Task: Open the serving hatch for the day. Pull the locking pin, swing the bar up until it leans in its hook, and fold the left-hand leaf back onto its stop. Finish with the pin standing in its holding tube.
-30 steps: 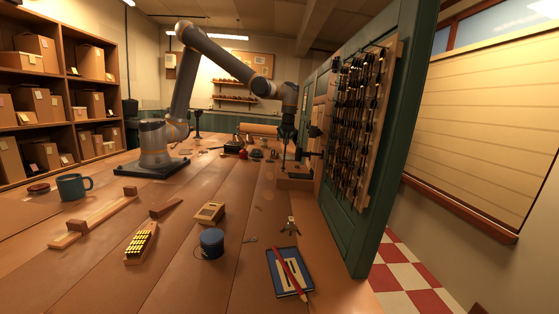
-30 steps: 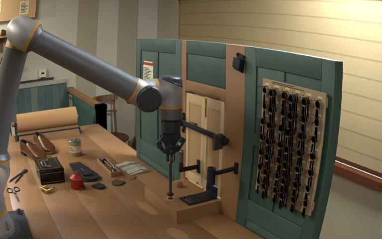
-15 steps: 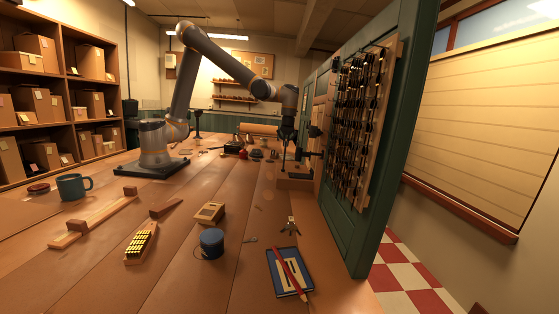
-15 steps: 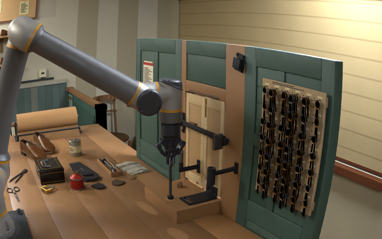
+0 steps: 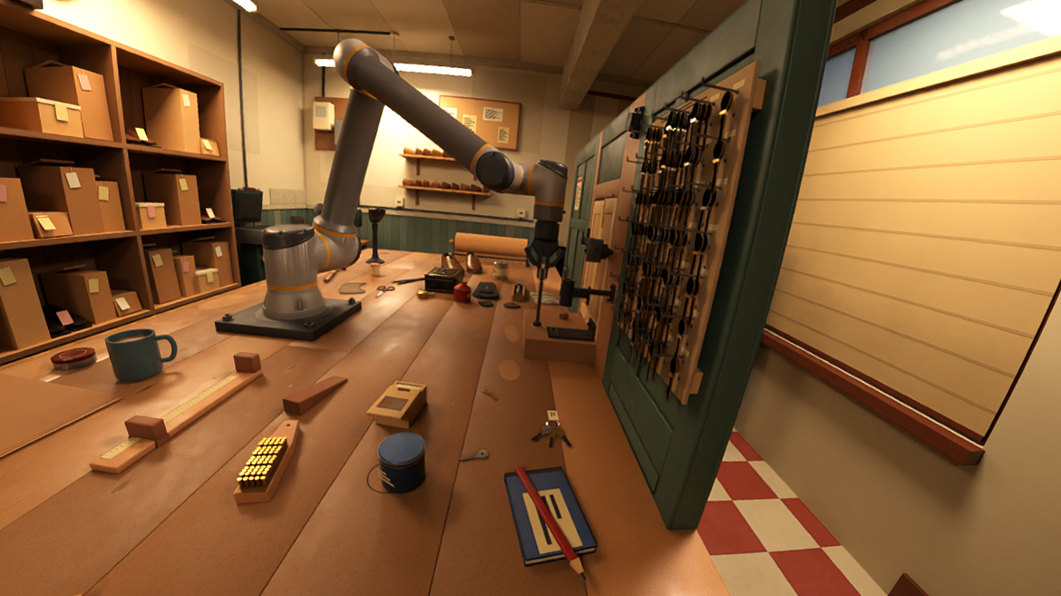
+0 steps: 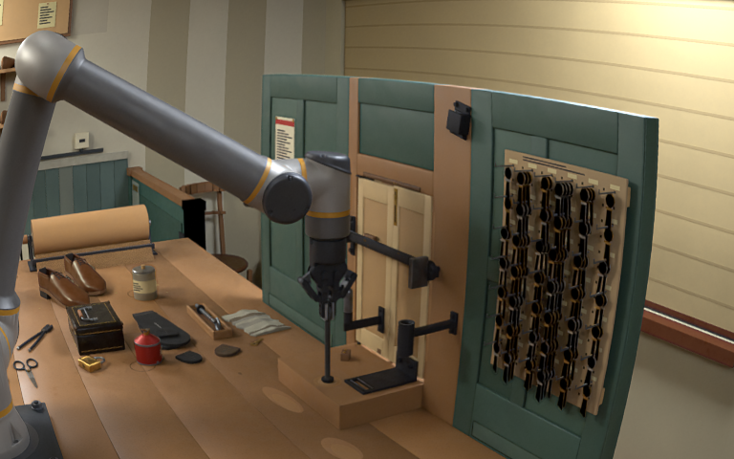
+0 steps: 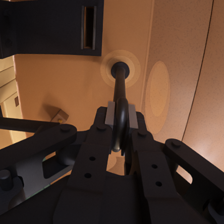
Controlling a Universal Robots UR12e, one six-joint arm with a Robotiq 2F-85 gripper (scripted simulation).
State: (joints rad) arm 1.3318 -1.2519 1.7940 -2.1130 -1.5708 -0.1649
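The ring head of the locking pin (image 7: 120,118) is partly hidden between the fingers of my gripper (image 6: 328,309), which is closed on it. The pin (image 6: 327,346) hangs upright, its foot at the raised wooden block (image 6: 352,392). The black holding tube (image 6: 406,338) stands on its bracket to the right of the pin. The black bar (image 6: 387,251) lies slanted across the cream hatch leaves (image 6: 392,265), its end in a keeper (image 6: 421,270). The hook (image 6: 459,120) sits high on the brown post.
Behind the work stands the green hatch frame (image 5: 705,287) with a board of hanging black laces (image 6: 557,281). A black slotted plate (image 6: 373,381) lies on the block by the tube. Shoes, a tin, a red pot and a black box (image 6: 94,326) lie left.
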